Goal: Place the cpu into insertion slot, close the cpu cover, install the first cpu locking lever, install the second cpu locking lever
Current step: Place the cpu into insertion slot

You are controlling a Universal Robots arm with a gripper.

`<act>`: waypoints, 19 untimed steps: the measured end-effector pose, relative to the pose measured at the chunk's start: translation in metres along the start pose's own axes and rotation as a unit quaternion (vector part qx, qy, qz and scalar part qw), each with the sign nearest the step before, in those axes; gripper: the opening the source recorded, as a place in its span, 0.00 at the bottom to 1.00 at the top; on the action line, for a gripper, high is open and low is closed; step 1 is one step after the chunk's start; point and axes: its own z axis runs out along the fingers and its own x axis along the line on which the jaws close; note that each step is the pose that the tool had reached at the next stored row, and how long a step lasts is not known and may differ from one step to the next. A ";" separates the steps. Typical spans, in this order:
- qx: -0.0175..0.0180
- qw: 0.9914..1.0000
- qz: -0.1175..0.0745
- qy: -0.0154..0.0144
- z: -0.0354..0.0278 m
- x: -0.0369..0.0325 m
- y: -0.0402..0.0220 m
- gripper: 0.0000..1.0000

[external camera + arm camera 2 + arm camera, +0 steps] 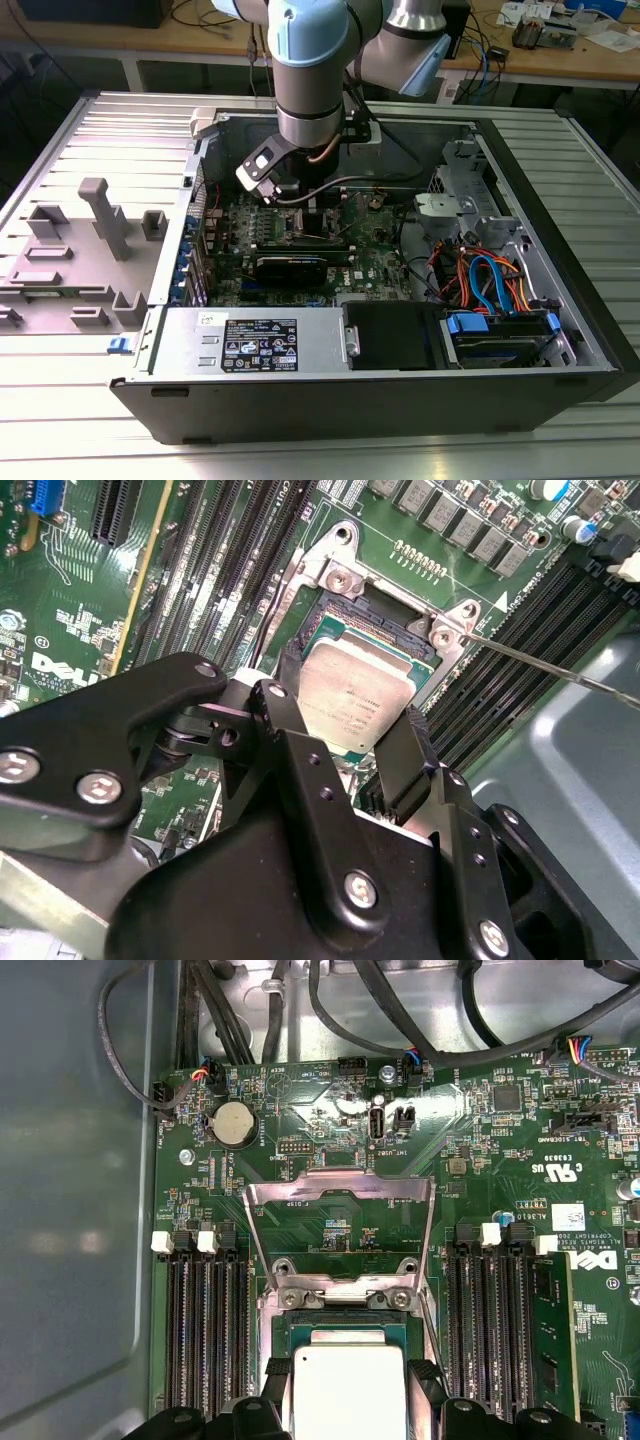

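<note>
My gripper is shut on the cpu, a silver-topped square chip held by its two opposite edges between the black fingers. The chip hangs slightly tilted just over the insertion slot, a dark socket with a silvery rim. In the first wrist view the cpu sits between the gripper fingers, above the slot. The cpu cover stands swung open behind the socket. A thin locking lever juts out to one side. In the exterior view the gripper is down inside the computer case.
Long black memory slots flank the socket on both sides. Cables run along the board's far edge. The case wall, a drive bay with blue and orange cables and a grey fixture plate surround the work area.
</note>
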 end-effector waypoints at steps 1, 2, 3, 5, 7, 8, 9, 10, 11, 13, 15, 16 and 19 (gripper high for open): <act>0.000 1.000 0.000 0.000 0.0000 0.0000 0.0000 0.55; 0.000 1.000 0.000 0.000 0.0000 0.0000 0.0000 0.55; 0.000 1.000 0.000 0.000 0.0001 0.0000 0.0000 0.55; 0.000 1.000 0.000 -0.001 0.0005 0.0000 0.0001 0.55; 0.000 1.000 0.000 -0.001 0.0015 0.0000 -0.0001 0.55; 0.000 1.000 0.000 -0.001 0.0025 -0.0001 -0.0002 0.55; 0.000 1.000 0.000 -0.001 0.0045 -0.0003 -0.0003 0.55; 0.000 1.000 0.000 -0.001 0.0060 -0.0004 -0.0004 0.55; 0.000 1.000 0.000 -0.001 0.0073 -0.0005 -0.0005 0.55; 0.000 1.000 0.002 -0.001 0.0086 -0.0006 -0.0006 0.55; 0.000 1.000 0.004 -0.001 0.0090 -0.0006 -0.0007 0.55; 0.000 1.000 0.004 -0.002 0.0090 -0.0006 -0.0007 0.55; 0.000 1.000 0.004 -0.001 0.0091 -0.0006 -0.0007 0.55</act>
